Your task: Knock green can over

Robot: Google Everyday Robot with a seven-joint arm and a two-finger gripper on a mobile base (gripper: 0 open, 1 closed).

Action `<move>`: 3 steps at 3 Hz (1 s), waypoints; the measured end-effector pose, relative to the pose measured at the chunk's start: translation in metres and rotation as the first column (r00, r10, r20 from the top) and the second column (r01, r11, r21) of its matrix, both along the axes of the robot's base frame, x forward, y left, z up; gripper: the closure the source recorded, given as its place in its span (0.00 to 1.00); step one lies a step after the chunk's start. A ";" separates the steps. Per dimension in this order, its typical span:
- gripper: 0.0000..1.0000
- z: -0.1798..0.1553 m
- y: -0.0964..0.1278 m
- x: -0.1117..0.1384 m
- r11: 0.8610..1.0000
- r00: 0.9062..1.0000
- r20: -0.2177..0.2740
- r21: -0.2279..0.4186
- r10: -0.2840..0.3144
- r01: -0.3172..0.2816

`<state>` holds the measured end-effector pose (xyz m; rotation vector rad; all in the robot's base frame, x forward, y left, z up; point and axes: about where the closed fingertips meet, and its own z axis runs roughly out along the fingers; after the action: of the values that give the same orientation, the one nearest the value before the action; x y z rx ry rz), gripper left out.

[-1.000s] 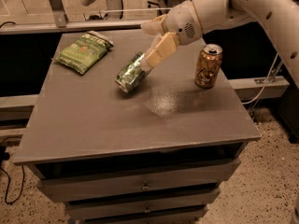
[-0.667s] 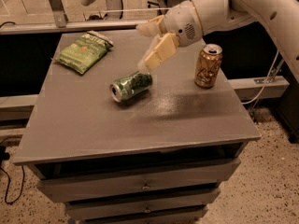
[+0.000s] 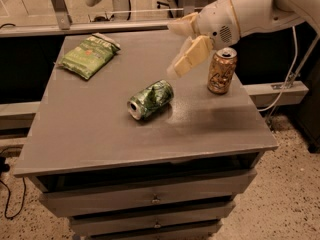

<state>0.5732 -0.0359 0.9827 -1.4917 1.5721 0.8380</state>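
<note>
The green can [image 3: 150,100] lies on its side near the middle of the grey table [image 3: 90,139], its silver top facing the front left. My gripper [image 3: 172,49] hangs above the table, up and to the right of the can, and does not touch it. Its two pale fingers [image 3: 192,56] are spread apart with nothing between them.
An orange-gold can [image 3: 222,70] stands upright near the table's right edge, just right of the gripper. A flat green snack bag [image 3: 90,55] lies at the back left corner. Drawers [image 3: 155,199] sit under the tabletop. A cable [image 3: 285,84] hangs at the right.
The green can went from tilted against the gripper's finger to lying flat on its side, settling toward the front. The gripper pulled back up and slightly right, off the can.
</note>
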 end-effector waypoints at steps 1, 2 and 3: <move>0.00 -0.009 -0.050 0.010 0.994 0.994 0.065 -0.066 -0.083 0.087; 0.00 -0.015 -0.110 0.016 0.976 0.979 0.114 -0.117 -0.171 0.184; 0.00 -0.006 -0.177 0.015 0.944 0.946 0.179 -0.147 -0.270 0.297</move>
<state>0.5883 -0.2130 0.9764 -1.3673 1.7223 0.4188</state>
